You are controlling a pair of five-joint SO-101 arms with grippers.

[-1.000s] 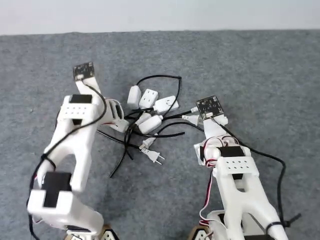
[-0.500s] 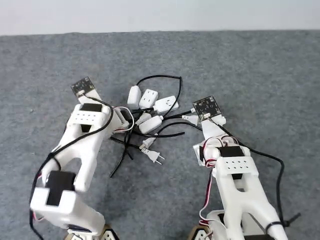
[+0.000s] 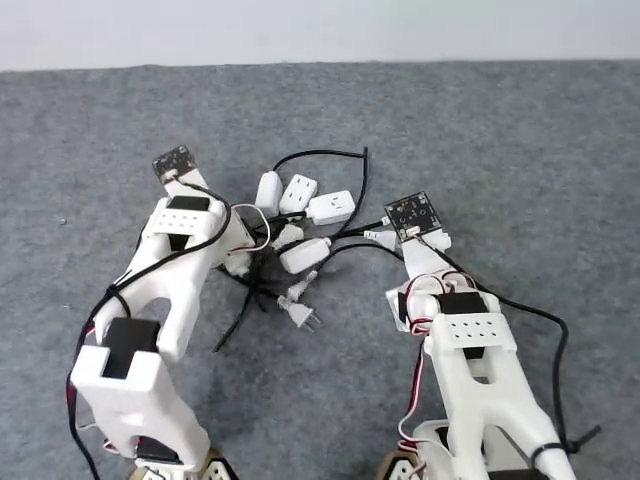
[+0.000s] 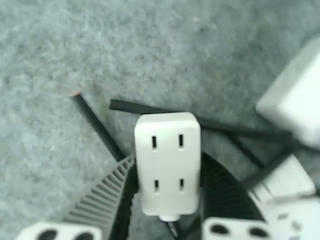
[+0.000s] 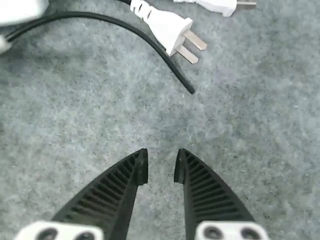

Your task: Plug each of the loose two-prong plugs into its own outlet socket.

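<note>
Socket block point(image 4: 167, 145): white, two pairs of slots, gripped in your left hand point(image 4: 167, 167) | plug point(image 5: 167, 27): white, two prongs, on the table point(image 5: 250, 110) ahead of your right hand point(image 5: 160, 167), which is slightly parted and empty.

Grey carpeted tabletop point(image 3: 560, 150), pale wall point(image 3: 300, 30)

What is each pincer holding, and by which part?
Left pincer clamps the outlet socket by its long sides, near the cord end. Right pincer holds nothing.
</note>
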